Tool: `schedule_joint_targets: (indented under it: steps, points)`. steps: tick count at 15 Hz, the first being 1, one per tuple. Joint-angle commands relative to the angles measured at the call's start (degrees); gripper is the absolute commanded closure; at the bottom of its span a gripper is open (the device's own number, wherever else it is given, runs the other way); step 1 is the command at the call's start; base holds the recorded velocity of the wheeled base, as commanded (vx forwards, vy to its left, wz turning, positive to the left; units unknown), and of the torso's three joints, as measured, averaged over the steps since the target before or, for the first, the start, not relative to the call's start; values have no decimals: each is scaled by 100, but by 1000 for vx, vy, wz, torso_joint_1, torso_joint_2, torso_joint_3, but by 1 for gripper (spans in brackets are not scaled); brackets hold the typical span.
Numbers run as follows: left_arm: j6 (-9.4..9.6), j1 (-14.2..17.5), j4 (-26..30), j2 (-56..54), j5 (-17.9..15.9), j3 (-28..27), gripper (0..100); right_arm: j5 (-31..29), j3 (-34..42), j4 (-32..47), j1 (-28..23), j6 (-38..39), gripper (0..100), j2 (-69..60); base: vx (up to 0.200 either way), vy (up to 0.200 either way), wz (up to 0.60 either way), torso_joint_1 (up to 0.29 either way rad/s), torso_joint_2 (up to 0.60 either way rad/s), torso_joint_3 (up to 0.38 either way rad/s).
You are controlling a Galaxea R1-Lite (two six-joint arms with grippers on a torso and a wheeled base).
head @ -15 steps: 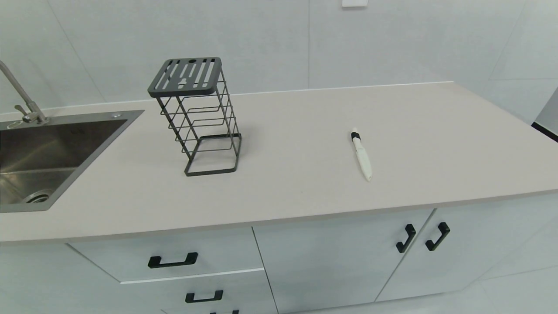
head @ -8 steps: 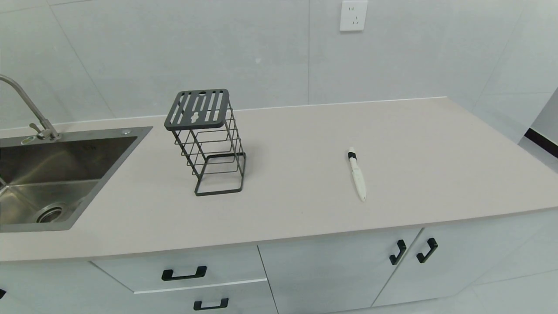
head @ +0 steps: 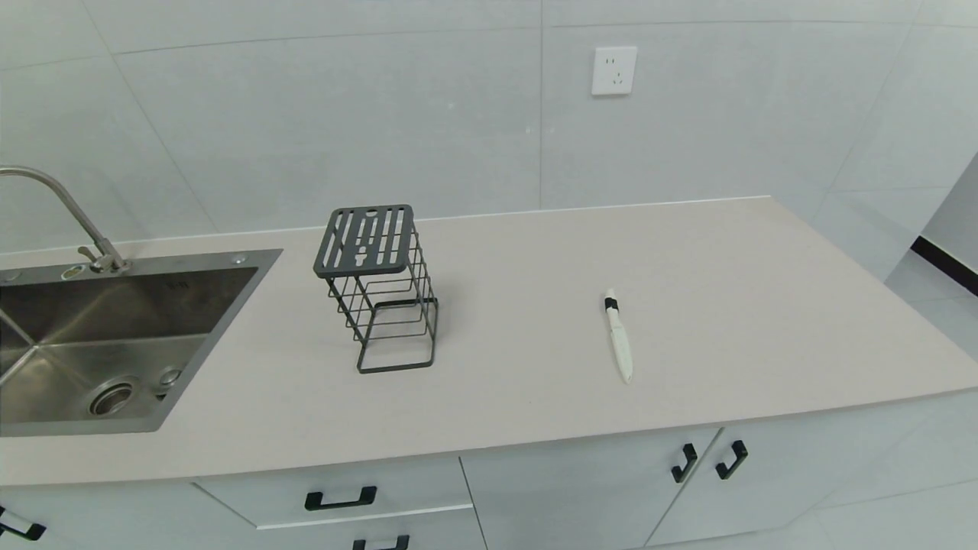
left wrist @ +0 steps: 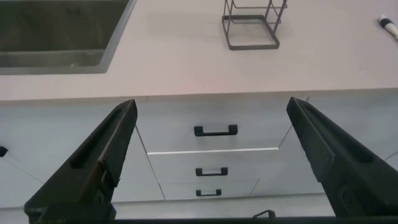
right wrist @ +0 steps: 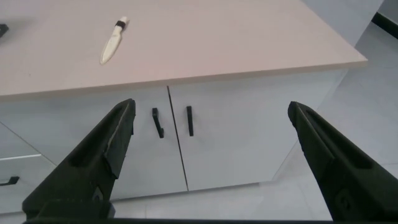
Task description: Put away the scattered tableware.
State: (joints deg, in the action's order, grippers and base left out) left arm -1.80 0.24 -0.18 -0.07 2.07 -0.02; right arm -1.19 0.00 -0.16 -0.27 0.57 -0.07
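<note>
The wire rack (head: 378, 286) gets chopped off by the frame edge in the left wrist view, leaving just its base on the countertop (head: 726, 290). I can't tell if the pale part of the white knife (head: 619, 336) is blade or sheath. The knife lies flat on the counter, well apart from the rack and to the robot's right of it. The left gripper (left wrist: 211, 106) and right gripper (right wrist: 211, 104) both hang out in front of the cabinets (right wrist: 236, 143), fingers spread wide, holding and touching nothing.
</note>
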Motion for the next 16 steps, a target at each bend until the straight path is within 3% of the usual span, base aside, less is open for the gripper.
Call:
schedule_joint_targets:
  steps: [1,4,16]
  points:
    - [-4,2,1,7,4,2,0,-4,0,-2,0,4,0,7,200,0,0,51,-110,-51]
    - [-4,2,1,7,4,2,0,-4,0,-2,0,13,0,7,200,0,0,23,-30,-19]
    - [-13,2,1,7,4,2,0,-4,0,-2,0,13,0,7,0,0,50,-1,0,0]
